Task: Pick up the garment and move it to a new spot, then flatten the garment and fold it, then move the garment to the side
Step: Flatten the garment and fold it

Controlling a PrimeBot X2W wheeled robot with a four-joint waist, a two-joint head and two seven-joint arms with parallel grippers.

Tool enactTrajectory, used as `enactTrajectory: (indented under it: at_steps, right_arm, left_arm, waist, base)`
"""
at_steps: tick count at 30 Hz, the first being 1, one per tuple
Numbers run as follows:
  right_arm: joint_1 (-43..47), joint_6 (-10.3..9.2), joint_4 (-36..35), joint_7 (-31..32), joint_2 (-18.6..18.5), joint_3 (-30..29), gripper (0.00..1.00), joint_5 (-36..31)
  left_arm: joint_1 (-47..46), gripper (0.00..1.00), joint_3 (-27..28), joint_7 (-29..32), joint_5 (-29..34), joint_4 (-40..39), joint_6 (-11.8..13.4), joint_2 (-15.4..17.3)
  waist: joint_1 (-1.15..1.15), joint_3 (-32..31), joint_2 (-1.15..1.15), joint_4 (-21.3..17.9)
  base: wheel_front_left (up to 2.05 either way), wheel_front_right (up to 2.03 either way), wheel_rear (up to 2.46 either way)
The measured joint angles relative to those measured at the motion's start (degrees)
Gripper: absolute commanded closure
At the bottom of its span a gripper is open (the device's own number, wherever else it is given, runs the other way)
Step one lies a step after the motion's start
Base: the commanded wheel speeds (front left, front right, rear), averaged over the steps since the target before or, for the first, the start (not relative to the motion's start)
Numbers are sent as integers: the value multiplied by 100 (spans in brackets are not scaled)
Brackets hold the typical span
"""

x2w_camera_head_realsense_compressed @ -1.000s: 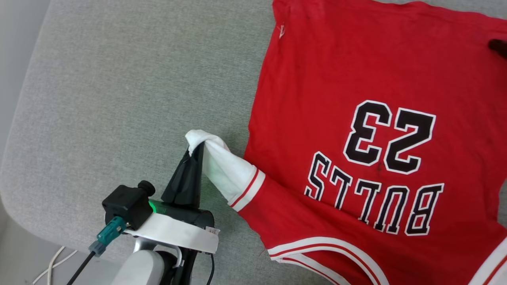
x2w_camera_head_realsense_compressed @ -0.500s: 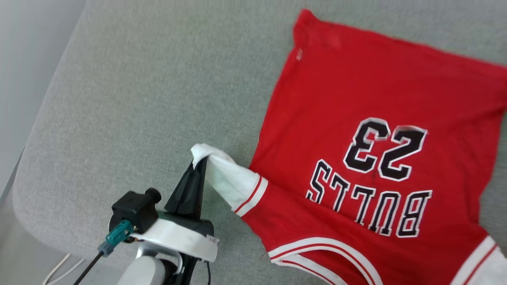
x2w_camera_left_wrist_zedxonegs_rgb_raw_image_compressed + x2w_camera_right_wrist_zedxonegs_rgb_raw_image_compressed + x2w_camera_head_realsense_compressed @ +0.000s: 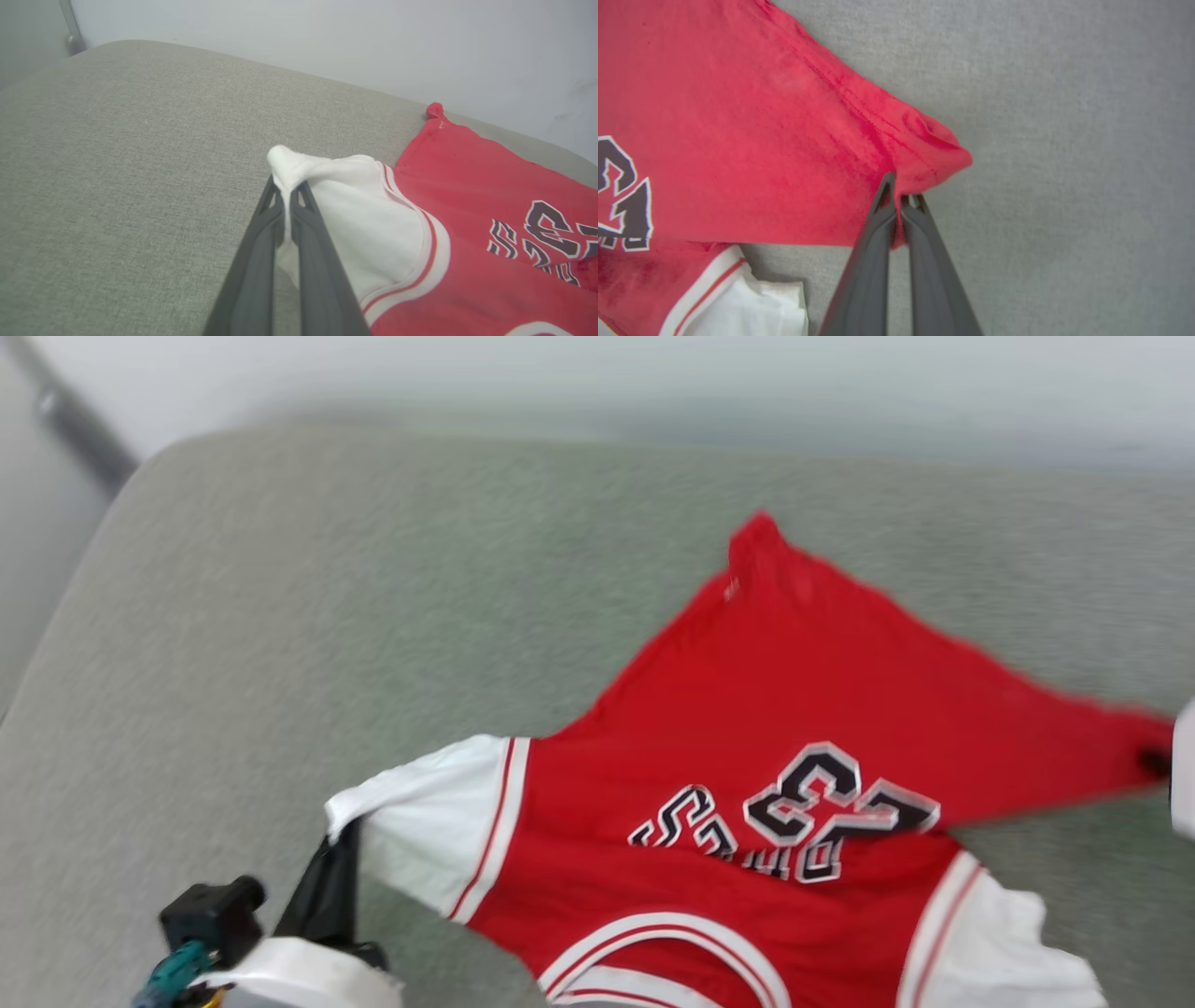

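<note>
Head camera is looking forward and down across the grey cushion (image 3: 280, 616) toward its far edge and the wall (image 3: 597, 373); picture blurred. Left wrist camera is sitting low and close, facing along the left gripper (image 3: 289, 186) toward the cushion's far-left corner. Right wrist camera is looking steeply down, very near, along the right gripper (image 3: 901, 193). All three are sharing the garment (image 3: 794, 709).

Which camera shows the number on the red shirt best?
The head view. The shirt is spread out there, so both digits of the number show, though blurred and creased. The left wrist view catches bits of it at its right edge; the right wrist view cuts a digit off at its left edge.
</note>
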Motion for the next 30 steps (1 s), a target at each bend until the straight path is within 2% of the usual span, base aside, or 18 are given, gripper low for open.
enactTrajectory:
  at_steps: [7, 13, 14, 15, 16, 19, 23, 25, 26, 27, 28, 30]
  right_arm:
    - [2056, 0, -1085, 26, 201, -488, 100, 49]
    - [3588, 0, -1575, 94, 914, -760, 100, 29]
    - [3735, -1, -1614, 54, 1090, -814, 84, 60]
    - [3859, -1, -1648, -34, 1235, -817, 49, 45]
    - [3978, 0, -1666, -110, 1349, -817, 0, 42]
    - [4125, -1, -1751, -683, 1626, -924, 0, 40]
    - [4090, -2, -1864, -1731, 1723, -1129, 0, -160]
    - [3756, -3, -1929, -2827, 1726, -1312, 0, -378]
    - [3756, -3, -1929, -2827, 1726, -1312, 0, -378]
    - [3614, -1, -1925, -3177, 1729, -1352, 0, -432]
    - [3315, -1, -1879, -3852, 1708, -1359, 0, -497]
    - [3008, -2, -1726, -4297, 1616, -1333, 0, -566]
  left_arm:
    - [453, 100, 376, 164, -168, -110, 272, 261]
    - [619, 100, 464, 314, -258, -130, 354, 375]
    - [639, 100, 461, 352, -256, -134, 360, 393]
    - [650, 100, 449, 390, -240, -133, 381, 421]
    - [651, 100, 447, 404, -238, -143, 408, 433]
    - [655, 100, 433, 444, -241, -187, 413, 433]
    - [660, 100, 411, 469, -241, -243, 432, 446]
    - [656, 100, 383, 506, -237, -308, 456, 463]
    - [656, 100, 383, 506, -237, -308, 456, 463]
    - [654, 100, 372, 508, -232, -327, 456, 467]
    - [629, 100, 357, 513, -194, -378, 458, 477]
    - [556, 100, 327, 505, -166, -442, 460, 476]
  waist:
    - [0, -456, 0, -704]
    - [-1, -677, 0, -1205]
    - [-1, -691, 0, -1267]
    - [-1, -699, 0, -1323]
    - [-1, -704, 0, -1369]
    - [0, -697, 0, -1448]
    - [0, -669, 0, -1477]
    - [0, -642, 0, -1476]
    - [0, -642, 0, -1476]
    - [0, -628, 0, -1464]
    - [0, -591, 0, -1439]
    - [0, -547, 0, -1390]
  base:
    - [0, 0, 0]
    - [0, 0, 0]
    - [0, 0, 0]
    - [0, 0, 0]
    - [0, 0, 0]
    - [0, 0, 0]
    - [0, 0, 0]
    - [0, 0, 0]
    - [0, 0, 0]
    - [0, 0, 0]
    - [0, 0, 0]
    - [0, 0, 0]
